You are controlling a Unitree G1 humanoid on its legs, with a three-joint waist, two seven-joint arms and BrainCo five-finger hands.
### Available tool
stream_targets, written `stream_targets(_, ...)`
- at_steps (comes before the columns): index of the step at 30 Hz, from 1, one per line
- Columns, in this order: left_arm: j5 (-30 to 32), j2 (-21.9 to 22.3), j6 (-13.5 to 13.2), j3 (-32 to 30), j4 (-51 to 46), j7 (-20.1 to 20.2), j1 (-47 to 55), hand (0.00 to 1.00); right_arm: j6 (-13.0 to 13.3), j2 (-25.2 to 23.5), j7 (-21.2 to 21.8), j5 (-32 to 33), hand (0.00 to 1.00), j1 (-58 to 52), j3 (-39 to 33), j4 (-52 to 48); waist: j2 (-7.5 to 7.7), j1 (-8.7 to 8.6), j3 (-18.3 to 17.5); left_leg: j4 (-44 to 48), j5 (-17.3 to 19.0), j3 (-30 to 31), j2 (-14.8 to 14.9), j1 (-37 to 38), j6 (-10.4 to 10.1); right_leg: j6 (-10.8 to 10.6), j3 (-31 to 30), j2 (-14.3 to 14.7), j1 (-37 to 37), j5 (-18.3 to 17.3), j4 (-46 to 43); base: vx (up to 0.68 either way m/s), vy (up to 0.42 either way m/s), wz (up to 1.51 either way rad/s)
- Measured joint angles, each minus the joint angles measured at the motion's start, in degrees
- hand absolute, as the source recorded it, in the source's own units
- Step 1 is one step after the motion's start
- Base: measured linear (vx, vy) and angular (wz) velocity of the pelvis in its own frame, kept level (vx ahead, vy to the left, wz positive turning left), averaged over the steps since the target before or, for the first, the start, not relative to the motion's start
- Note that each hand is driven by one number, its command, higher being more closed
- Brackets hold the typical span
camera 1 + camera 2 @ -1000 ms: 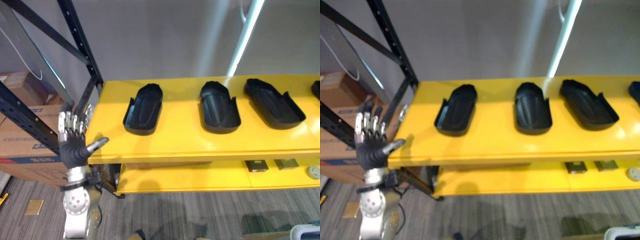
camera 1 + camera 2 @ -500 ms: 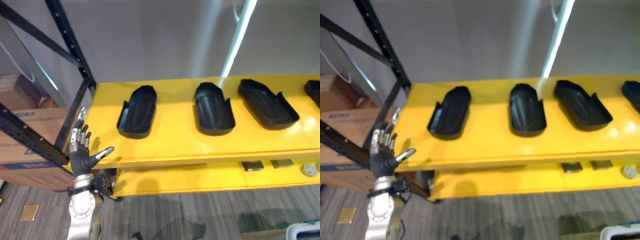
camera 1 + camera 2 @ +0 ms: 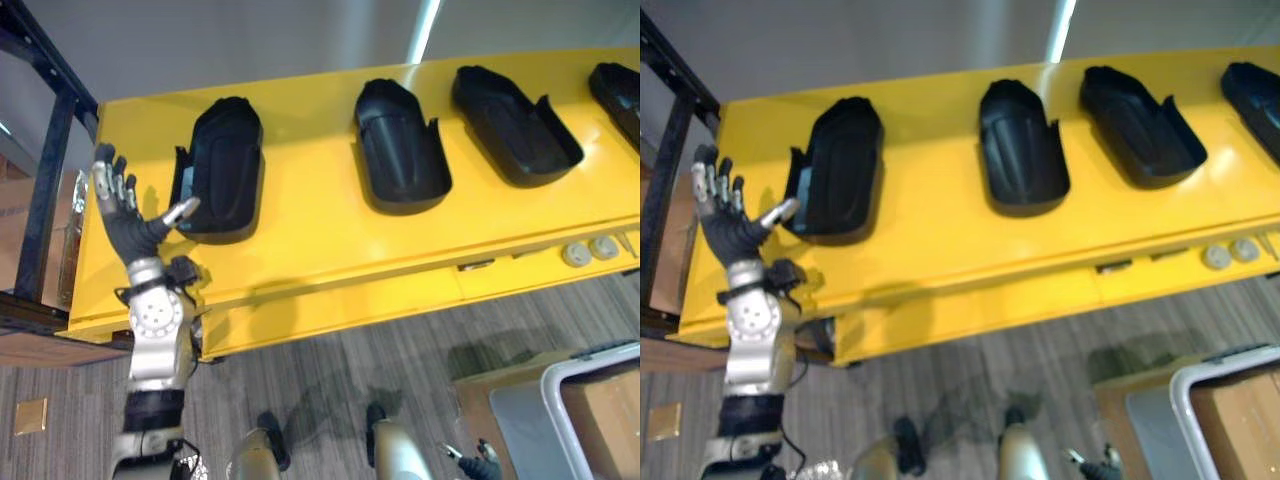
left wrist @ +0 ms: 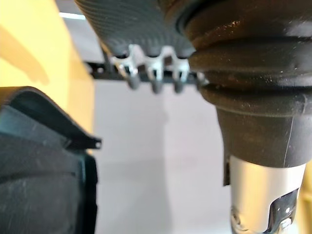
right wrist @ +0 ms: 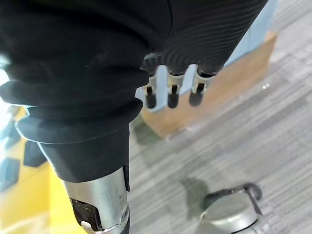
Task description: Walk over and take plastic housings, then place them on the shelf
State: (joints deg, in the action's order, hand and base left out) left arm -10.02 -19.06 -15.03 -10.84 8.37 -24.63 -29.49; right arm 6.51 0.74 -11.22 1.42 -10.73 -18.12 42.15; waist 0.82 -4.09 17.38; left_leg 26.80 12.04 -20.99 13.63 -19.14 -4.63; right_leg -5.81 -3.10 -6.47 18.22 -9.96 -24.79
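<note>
**Desk:** Start at the far left. What is your left hand doing?

**Robot:** My left hand [image 3: 130,232] is raised over the left end of the yellow shelf [image 3: 300,235]. Its fingers [image 3: 103,178] are spread straight and wide, and the thumb is stretched toward the first housing [image 3: 222,165]. It holds nothing. The thumb tip lies right at that housing's left wall, but I cannot tell whether it touches. A black rack post [image 3: 48,190] stands behind the hand.

**Desk:** And the housings themselves?

**Robot:** Four black plastic housings lie hollow side up in a row on top of the yellow shelf, well apart from one another. The first is beside my hand and the second housing [image 3: 402,148] is near the middle. The third housing [image 3: 515,125] sits angled to its right.

**Desk:** What is cut off or hard to make out?

**Robot:** The fourth housing [image 3: 620,90] runs off the right edge. Two small round discs [image 3: 577,254] sit on the lower level under the shelf's right part, and I cannot tell what they are. From my left wrist, the first housing shows only one dark corner, very close.

**Desk:** And your right hand?

**Robot:** My right hand [image 5: 168,96] hangs low over the grey carpet [image 5: 234,141]. Its fingers are loose with nothing in them. It is near a brown box [image 5: 224,85] on the floor.
</note>
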Motion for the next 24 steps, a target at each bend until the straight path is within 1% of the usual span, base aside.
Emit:
stream_targets(1,0.1,-0.5,0.7,0.0,1.0,-0.5,-1.5,0.0,0.0,0.0,-0.1,0.0,0.0,0.1,0.2,-0.5,0.12,-0.02,0.3,0.1,0.0,0.0,0.0,0.0,0.1,0.0,0.0,0.0,0.0,0.0,-0.1,0.0,0.0,0.0)
stream_targets(2,1.7,-0.9,1.4,-0.2,2.6,-1.3,-3.4,0.0,0.1,0.0,-0.1,0.1,0.0,0.2,0.4,-0.9,0.18,-0.01,0.6,0.3,0.1,0.0,0.0,-0.1,0.1,0.0,0.1,0.0,0.0,0.0,-0.1,0.0,0.0,0.0)
stream_targets(4,2.3,-0.9,2.2,-0.2,3.8,-2.0,-5.7,0.0,0.4,0.0,-0.1,0.1,0.0,0.6,0.5,-1.3,0.19,0.06,0.7,1.0,0.3,0.1,0.0,-0.9,0.2,-0.2,0.1,-0.1,0.7,-0.1,-0.7,0.01,0.008,0.02)
stream_targets(6,3.8,-0.9,2.9,-0.2,5.9,-1.9,-8.8,0.0,0.9,0.0,-0.1,0.1,0.0,1.2,1.5,-1.5,0.29,0.14,1.7,1.8,0.4,0.1,0.0,-1.4,0.4,-0.6,0.2,-0.3,0.9,-0.4,-1.1,0.02,0.019,0.06)
stream_targets(11,3.8,-1.5,4.2,-0.1,14.0,-1.2,-15.2,0.0,1.0,-0.1,-0.1,0.2,0.0,2.0,2.4,-1.8,0.42,0.23,2.2,2.3,0.6,0.9,-0.1,-2.1,0.4,-0.6,1.0,-0.5,1.2,-0.4,-1.8,0.0,-0.001,0.07)
stream_targets(13,3.5,-2.6,5.4,0.5,18.2,0.7,-18.7,0.0,1.0,-0.1,-0.1,0.4,0.0,2.2,2.4,-2.4,0.45,0.21,2.5,3.3,1.0,1.5,0.0,-2.8,0.5,-1.0,1.3,-0.6,1.4,-0.8,-2.4,-0.03,-0.01,0.08)
stream_targets(15,3.2,-3.4,5.6,0.7,20.9,2.2,-21.2,0.0,1.0,-0.1,0.0,1.2,0.0,2.4,2.4,-2.6,0.69,0.31,2.7,3.8,1.2,1.5,0.1,-3.1,0.6,-1.2,1.3,-0.6,1.6,-1.0,-2.7,0.0,0.0,0.0)
stream_targets(19,3.3,-3.6,7.3,0.7,26.7,4.9,-26.3,0.0,1.0,-0.2,0.2,1.3,0.0,2.3,2.4,-2.6,0.74,0.36,2.8,3.9,1.2,1.5,0.1,-3.1,0.6,-1.2,1.3,-0.7,1.6,-1.0,-2.8,0.0,0.0,0.0)
stream_targets(22,3.6,-3.6,7.7,0.8,28.5,5.6,-28.2,0.0,1.0,-0.2,0.3,2.0,0.0,2.3,2.4,-2.6,0.74,0.35,2.8,3.9,1.2,1.5,0.2,-3.1,0.6,-1.2,1.3,-0.7,1.6,-1.0,-2.8,0.0,0.0,0.0)
stream_targets(24,3.9,-4.2,8.1,1.1,30.2,7.2,-29.9,0.0,1.0,-0.2,0.4,2.4,0.0,2.3,2.3,-2.6,0.74,0.32,2.8,3.9,1.2,1.5,0.2,-3.1,0.6,-1.2,1.3,-0.7,1.6,-1.0,-2.8,0.0,0.0,0.0)
